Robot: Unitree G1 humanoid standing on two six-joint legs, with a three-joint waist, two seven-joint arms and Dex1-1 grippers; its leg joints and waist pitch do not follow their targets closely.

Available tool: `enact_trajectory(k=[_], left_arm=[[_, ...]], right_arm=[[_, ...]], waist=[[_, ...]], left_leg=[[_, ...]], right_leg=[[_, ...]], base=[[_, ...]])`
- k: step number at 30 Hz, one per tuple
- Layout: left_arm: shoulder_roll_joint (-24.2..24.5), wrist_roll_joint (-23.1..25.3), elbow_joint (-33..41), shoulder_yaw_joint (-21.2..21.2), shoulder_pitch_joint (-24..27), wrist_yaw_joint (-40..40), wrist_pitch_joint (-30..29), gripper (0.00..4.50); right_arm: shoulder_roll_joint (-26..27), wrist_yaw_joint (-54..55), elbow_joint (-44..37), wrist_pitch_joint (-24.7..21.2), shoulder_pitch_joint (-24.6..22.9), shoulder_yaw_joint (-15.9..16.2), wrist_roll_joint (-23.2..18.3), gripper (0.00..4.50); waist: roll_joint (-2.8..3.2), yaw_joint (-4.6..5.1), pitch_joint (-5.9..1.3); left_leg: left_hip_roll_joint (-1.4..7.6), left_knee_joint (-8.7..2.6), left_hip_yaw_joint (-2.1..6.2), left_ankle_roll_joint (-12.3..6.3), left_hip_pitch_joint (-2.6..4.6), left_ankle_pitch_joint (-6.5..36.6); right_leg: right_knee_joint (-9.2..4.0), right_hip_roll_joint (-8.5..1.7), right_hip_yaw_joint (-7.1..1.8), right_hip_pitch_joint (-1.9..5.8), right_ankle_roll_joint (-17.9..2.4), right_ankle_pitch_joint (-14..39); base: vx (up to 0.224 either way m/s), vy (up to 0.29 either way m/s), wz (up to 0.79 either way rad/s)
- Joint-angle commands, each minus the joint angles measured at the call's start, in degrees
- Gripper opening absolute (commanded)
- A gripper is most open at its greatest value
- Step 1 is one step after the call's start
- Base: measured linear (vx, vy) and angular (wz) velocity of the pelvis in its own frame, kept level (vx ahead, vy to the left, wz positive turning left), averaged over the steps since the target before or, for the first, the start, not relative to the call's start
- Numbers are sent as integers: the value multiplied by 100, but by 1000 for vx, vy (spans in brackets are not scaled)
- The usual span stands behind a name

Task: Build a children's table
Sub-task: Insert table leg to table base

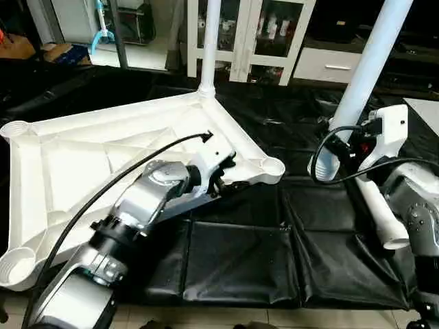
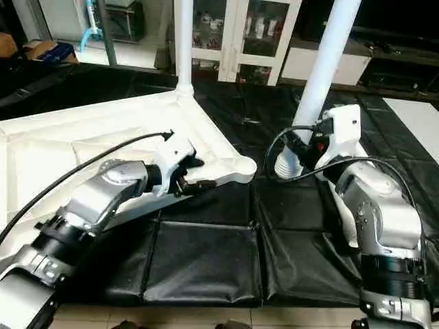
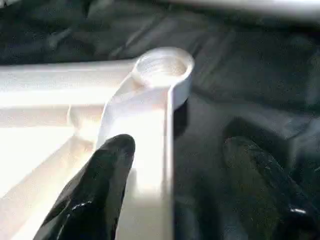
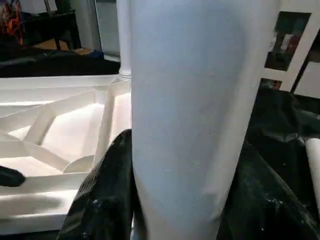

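The white table top (image 1: pixel 103 164) lies upside down on the black mat, its ribs and corner sockets facing up. One white leg (image 1: pixel 209 41) stands upright in the far corner socket. My left gripper (image 1: pixel 228 179) is open and straddles the top's rim (image 3: pixel 162 150) just short of the empty near-right socket (image 3: pixel 162 67), one finger (image 3: pixel 97 192) inside the rim and the other outside. My right gripper (image 4: pixel 182 150) is shut on a second leg (image 1: pixel 367 65), holding it tilted with its lower end (image 1: pixel 322 168) near the mat, right of that socket. A third leg (image 1: pixel 381 219) lies on the mat beside my right forearm.
A black mat (image 1: pixel 240 257) covers the table under the work. A white glass-door cabinet (image 1: pixel 264 34) and a white drawer unit (image 1: pixel 329 65) stand behind. Boxes and clutter (image 1: pixel 58 51) sit at the back left. Two more empty sockets (image 1: pixel 17 267) are on the top's left side.
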State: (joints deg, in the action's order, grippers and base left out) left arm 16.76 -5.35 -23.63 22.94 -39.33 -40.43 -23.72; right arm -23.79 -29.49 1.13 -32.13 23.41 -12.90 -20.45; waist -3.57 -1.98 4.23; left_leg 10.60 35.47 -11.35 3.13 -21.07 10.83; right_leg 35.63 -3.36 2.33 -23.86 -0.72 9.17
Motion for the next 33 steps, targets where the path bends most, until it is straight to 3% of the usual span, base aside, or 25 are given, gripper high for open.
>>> enact_trajectory(k=[1,2,10,23,25,30,33], left_arm=[[-53,119,-144,74,-123,158,9,290],[-62,131,-193,93,-132,167,-31,281],[-174,382,-558,171,-156,-15,77,203],[-79,617,-618,463,-124,-489,174,116],[-61,660,-666,482,-113,-612,280,97],[27,742,-753,600,-50,-880,677,51],[339,738,-584,830,210,-1641,1357,35]], right_arm=[[-5,26,-227,-97,-39,-5,-68,184],[7,42,-266,-119,-55,3,-79,184],[-27,124,-380,-199,-105,50,-99,184],[-29,168,-386,-181,-39,49,-85,184],[-5,181,-389,-178,-33,41,-97,184],[61,202,-391,-150,-40,36,-121,184],[232,197,-458,-135,-73,4,-301,184]], waist=[[14,-29,-452],[43,-35,-463],[32,-45,-478],[47,-42,-462],[71,-45,-465],[67,-43,-463],[79,-42,-453]], left_leg=[[202,-398,139,8,77,1209],[202,-397,142,-2,77,1147],[214,-396,131,-76,70,987],[236,-417,137,-54,82,1048],[234,-418,141,-56,80,1022],[242,-428,143,-26,86,1099],[247,-443,147,-30,90,1150]], right_leg=[[-554,-393,-226,270,-699,2204],[-537,-395,-228,274,-759,2083],[-487,-402,-227,301,-1011,1536],[-495,-426,-231,305,-1052,1569],[-492,-427,-231,308,-1055,1533],[-494,-432,-234,302,-1068,1525],[-507,-446,-241,292,-1037,1575]], base=[[0,0,0],[0,0,0],[0,0,0],[0,0,0],[0,0,0],[0,0,0],[0,0,0]])
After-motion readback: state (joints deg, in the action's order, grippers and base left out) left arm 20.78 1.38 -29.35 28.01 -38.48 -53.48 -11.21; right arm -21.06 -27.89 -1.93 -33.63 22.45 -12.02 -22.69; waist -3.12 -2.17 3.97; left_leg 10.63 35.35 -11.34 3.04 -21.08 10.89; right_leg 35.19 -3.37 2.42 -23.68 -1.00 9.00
